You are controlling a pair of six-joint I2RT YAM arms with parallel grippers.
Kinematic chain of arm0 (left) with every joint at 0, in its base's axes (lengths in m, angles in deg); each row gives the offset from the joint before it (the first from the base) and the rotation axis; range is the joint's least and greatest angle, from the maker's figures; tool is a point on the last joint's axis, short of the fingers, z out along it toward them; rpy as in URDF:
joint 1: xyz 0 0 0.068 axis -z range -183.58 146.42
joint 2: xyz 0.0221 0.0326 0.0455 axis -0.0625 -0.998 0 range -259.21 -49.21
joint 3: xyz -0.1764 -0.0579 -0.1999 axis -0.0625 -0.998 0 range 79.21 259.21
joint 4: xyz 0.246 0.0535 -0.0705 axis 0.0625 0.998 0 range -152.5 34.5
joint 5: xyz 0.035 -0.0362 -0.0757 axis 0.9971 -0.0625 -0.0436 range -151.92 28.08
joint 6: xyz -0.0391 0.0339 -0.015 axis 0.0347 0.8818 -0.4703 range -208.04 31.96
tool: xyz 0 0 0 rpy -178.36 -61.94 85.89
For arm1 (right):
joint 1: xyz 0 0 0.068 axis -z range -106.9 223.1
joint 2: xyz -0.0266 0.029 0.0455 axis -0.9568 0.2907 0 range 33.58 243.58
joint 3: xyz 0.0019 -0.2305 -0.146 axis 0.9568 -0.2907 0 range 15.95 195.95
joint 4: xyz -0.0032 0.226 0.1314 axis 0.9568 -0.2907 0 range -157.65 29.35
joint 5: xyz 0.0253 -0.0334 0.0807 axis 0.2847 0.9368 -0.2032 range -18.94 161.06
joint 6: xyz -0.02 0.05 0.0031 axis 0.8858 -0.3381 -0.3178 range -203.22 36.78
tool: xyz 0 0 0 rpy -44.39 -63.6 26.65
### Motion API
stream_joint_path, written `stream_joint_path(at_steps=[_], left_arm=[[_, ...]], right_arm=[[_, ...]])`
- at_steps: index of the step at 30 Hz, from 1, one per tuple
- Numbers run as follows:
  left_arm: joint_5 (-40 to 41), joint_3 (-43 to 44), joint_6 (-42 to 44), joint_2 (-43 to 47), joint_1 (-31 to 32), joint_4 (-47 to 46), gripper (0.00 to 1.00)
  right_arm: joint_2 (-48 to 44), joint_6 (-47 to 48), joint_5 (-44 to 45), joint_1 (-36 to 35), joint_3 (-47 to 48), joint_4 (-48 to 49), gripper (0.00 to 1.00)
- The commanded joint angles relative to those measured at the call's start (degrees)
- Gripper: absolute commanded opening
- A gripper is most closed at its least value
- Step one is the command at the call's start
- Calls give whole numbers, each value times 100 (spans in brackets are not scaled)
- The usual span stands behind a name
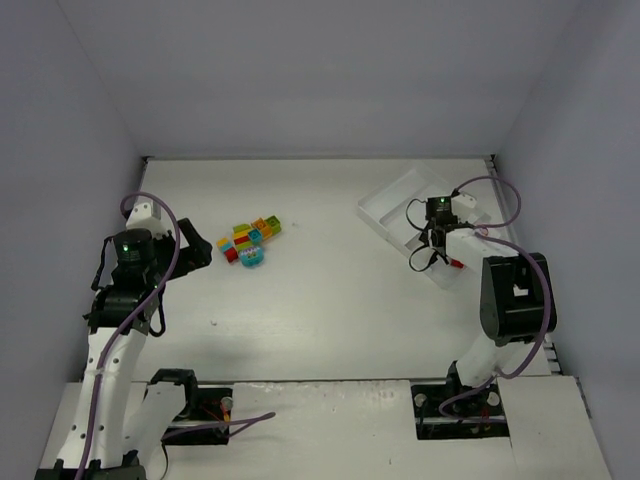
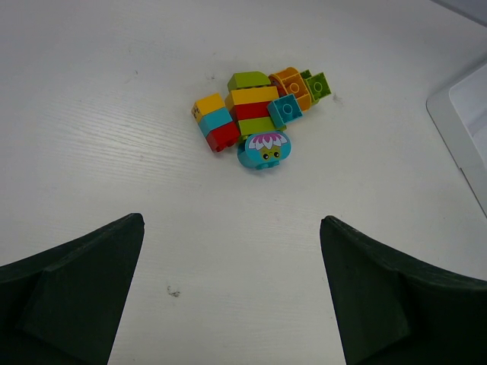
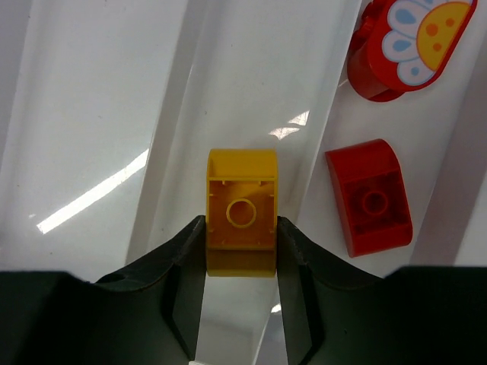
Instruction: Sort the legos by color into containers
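Observation:
A heap of legos (image 1: 250, 240) in green, teal, orange-yellow and red lies left of the table's middle; it also shows in the left wrist view (image 2: 255, 118). My left gripper (image 1: 196, 252) is open and empty, just left of the heap (image 2: 232, 251). The white divided tray (image 1: 400, 200) stands at the back right. My right gripper (image 1: 441, 240) is over it, shut on an orange-yellow lego (image 3: 242, 211) held above a compartment (image 3: 99, 114). A red lego (image 3: 370, 196) and a red flower-printed lego (image 3: 403, 42) lie in the compartment to the right.
Grey walls close in the table on the left, back and right. The tray's corner (image 2: 464, 122) shows at the right edge of the left wrist view. A small dark speck (image 2: 174, 292) marks the table between my left fingers.

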Motion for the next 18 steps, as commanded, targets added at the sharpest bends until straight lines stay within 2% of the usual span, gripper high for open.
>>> stream_joint_path(at_steps=[1,2,4,6,9,12,18], left_arm=[[-23,121,16,-29,-47,-299,92],[-23,121,16,-29,-47,-299,92],[-23,121,25,-38,-47,-299,92],[-31,121,16,-29,-47,-299,92],[-31,129,16,-20,-47,-299,93],[-31,129,16,-29,-47,-299,92],[-40,121,16,-38,-47,-307,93]], right_arm=[[-25,-189,75,55,341,72,38],[-42,-180,49,55,359,72,45],[-95,-75,-12,46,394,72,48],[-253,4,-118,20,412,80,59],[-595,224,-250,-50,412,141,61],[-1000,750,-923,-313,359,474,61],[-1168,1779,-1892,-1683,586,933,65]])
